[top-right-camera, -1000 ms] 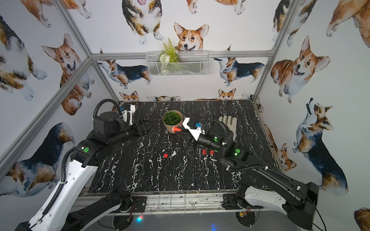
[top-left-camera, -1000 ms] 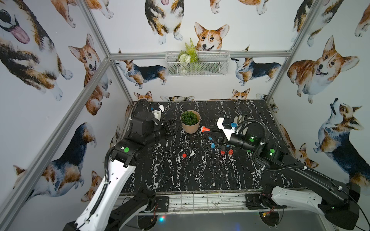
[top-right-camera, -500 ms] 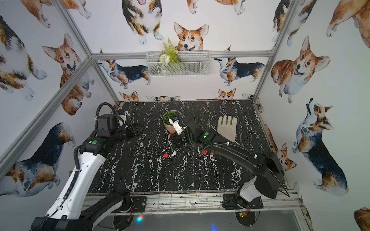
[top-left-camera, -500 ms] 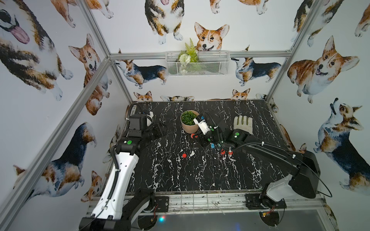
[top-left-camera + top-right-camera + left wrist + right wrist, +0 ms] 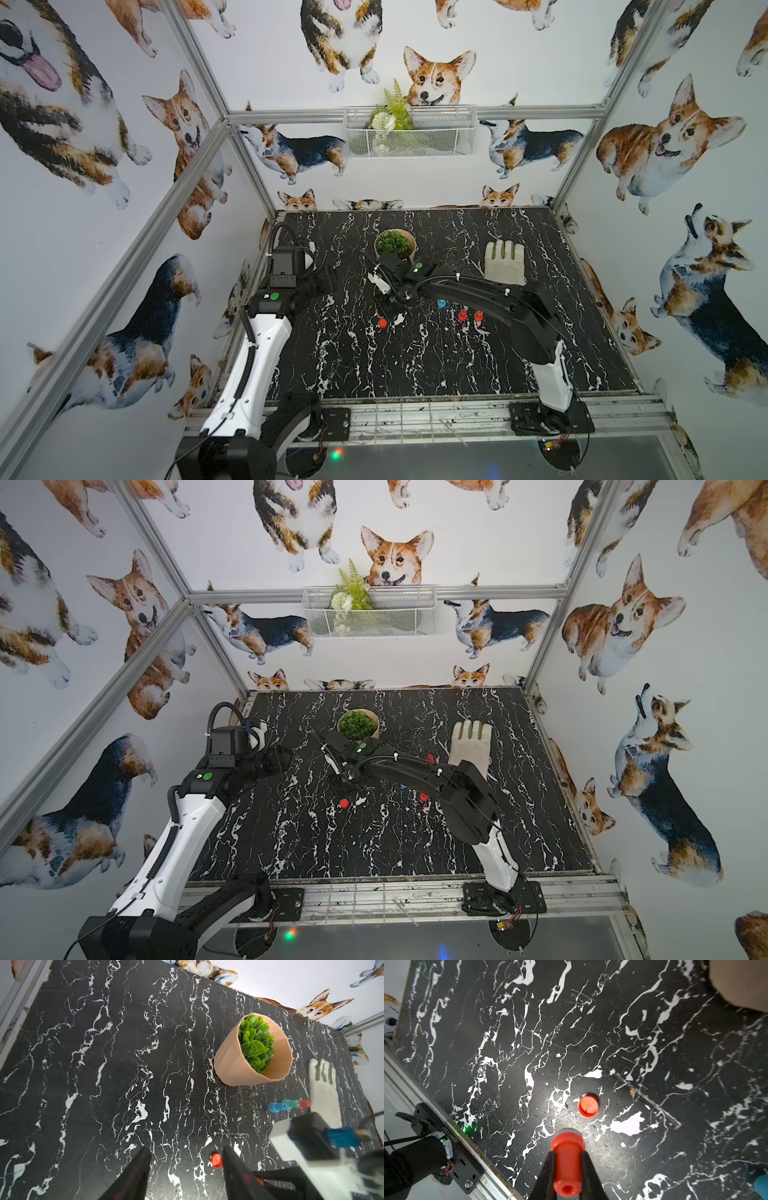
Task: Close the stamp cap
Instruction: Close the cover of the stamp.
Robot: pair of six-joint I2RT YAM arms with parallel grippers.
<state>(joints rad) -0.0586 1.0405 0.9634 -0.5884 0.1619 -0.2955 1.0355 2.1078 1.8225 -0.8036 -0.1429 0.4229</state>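
Observation:
My right gripper (image 5: 568,1153) is shut on a red stamp (image 5: 568,1165), gripping its barrel from both sides. The stamp's wide end points down at the black marble table (image 5: 508,1022). A round red cap (image 5: 588,1106) lies flat on the table a short way beyond that end, apart from it. In both top views the cap (image 5: 382,323) (image 5: 343,803) sits just in front of the lowered right gripper (image 5: 388,305). My left gripper (image 5: 186,1148) is open and empty at the table's left, and the cap (image 5: 216,1160) shows beside one of its fingers.
A potted green plant (image 5: 395,245) stands just behind the right wrist. A white hand-shaped mould (image 5: 504,264) lies at the back right. A blue stamp (image 5: 441,304) and two red ones (image 5: 462,316) stand under the right forearm. A wire basket (image 5: 409,133) hangs on the back wall.
The right arm has swung left and come down from a raised pose, bringing the red stamp close above the table by the cap. The left arm has drawn back towards the left wall.

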